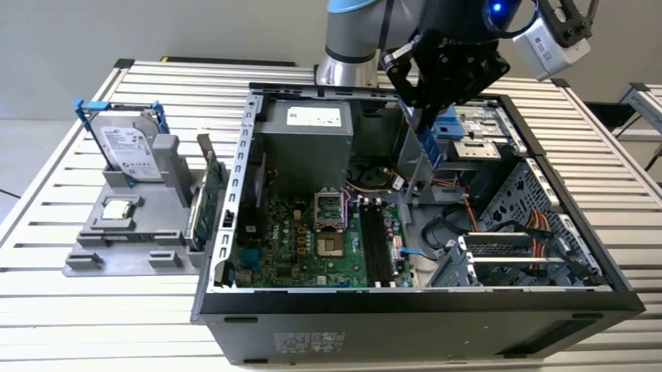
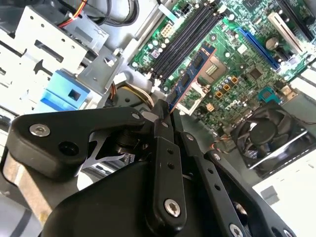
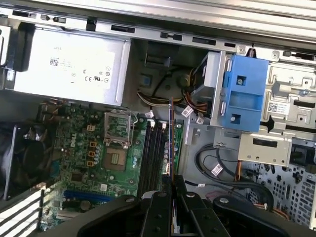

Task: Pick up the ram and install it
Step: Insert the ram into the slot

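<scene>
In the exterior view, a slatted metal worktop (image 1: 62,310) is being occupied by an open computer case (image 1: 414,318), laid on its side. At nine o'clock from the case, a hard drive (image 1: 129,151) and a green card (image 1: 212,201) are being carried by a grey fixture (image 1: 114,256). Inside the case, the motherboard (image 1: 300,240) is being shown exposed, with its dark memory slots (image 1: 374,240) running from twelve to six o'clock.

At one o'clock above the board, the black end effector (image 1: 419,101) is being clamped tight on the ram (image 1: 426,147), which is being gripped by one end and hung clear above the slots. In both wrist views most of the stick is being carried unsupported beyond the fingers (image 2: 163,138).

Judged from this, the ram could be twisted or slipped in so short a grip. It could then be brought down askew and jammed against a slot wall or latch. Nearby cables (image 1: 447,225) could also be snagged.
</scene>
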`<control>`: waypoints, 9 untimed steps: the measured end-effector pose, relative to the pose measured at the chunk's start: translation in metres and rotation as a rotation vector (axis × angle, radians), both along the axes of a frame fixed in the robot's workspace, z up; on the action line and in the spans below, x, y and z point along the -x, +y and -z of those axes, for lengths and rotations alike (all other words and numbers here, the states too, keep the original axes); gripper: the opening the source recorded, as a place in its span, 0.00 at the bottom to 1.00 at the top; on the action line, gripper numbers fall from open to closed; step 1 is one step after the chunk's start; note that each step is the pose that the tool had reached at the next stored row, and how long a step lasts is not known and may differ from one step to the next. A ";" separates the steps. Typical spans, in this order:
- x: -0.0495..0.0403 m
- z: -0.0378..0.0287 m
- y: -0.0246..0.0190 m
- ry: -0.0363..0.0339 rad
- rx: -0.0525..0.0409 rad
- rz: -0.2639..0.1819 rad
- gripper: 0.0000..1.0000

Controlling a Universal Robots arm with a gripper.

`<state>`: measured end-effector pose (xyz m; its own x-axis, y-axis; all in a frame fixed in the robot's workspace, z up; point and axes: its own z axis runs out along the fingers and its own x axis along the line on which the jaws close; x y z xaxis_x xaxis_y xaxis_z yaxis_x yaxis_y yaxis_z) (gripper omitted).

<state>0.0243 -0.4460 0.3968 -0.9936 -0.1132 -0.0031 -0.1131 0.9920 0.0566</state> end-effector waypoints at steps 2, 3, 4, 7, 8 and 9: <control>0.0000 0.0000 -0.0002 0.0000 0.0001 0.019 0.00; -0.0001 0.0000 -0.0003 0.0000 0.0000 0.028 0.00; -0.0001 0.0000 -0.0003 0.0000 0.0000 0.037 0.00; -0.0001 0.0001 -0.0006 0.0000 0.0000 0.064 0.00; -0.0001 0.0001 -0.0006 0.0000 -0.0001 0.072 0.00; -0.0001 0.0001 -0.0007 0.0000 0.0000 0.081 0.00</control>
